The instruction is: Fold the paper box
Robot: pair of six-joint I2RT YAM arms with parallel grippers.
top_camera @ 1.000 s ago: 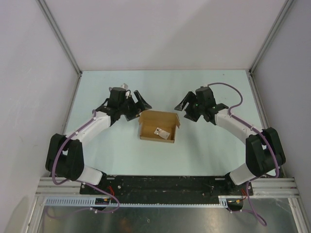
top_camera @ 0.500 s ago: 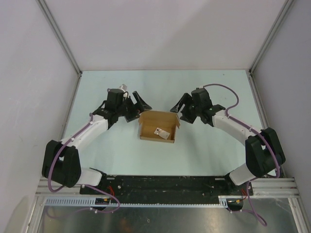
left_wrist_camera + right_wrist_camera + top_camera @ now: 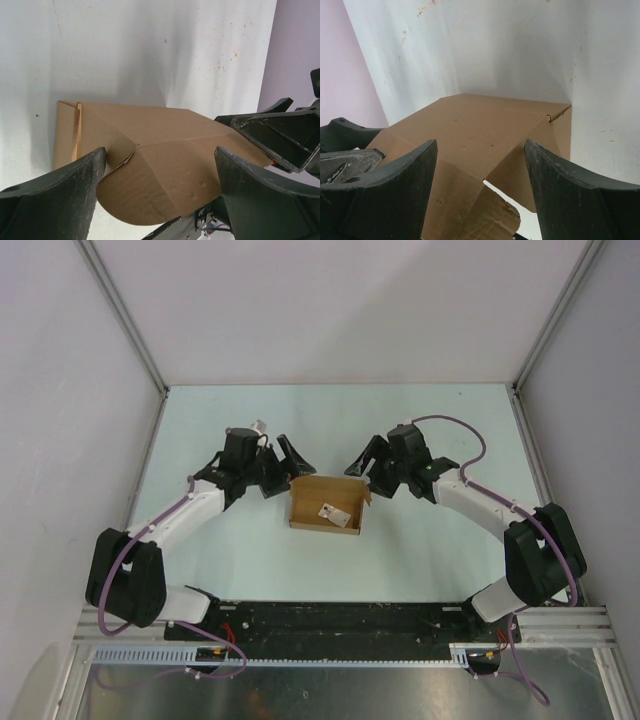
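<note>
The paper box (image 3: 326, 505) lies on the pale counter (image 3: 430, 420) near its middle, partly folded into a shallow open tray, with its brown walls up and a flap standing off its far right corner. A small pale thing (image 3: 328, 510) rests inside it; it is too small in the overhead view to tell what it is.

The box sits between the two hands. The left hand (image 3: 284, 468) is at the box's far left corner, its fingers spread wide and holding nothing. In the left wrist view the box's wall and a rounded flap fill the gap between those dark fingers (image 3: 55, 195), close to them, and the edge of the box lies flat on the counter beyond.

The right hand (image 3: 366, 472) is at the far right corner, likewise spread and empty. Its fingers (image 3: 570, 195) straddle the brown wall and the raised flap in the right wrist view. Whether either hand actually touches the cardboard is hard to say from these angles; each seems just beside it. The two hands face one another across the far edge of the box, each showing at the side of the other's wrist view.
</note>
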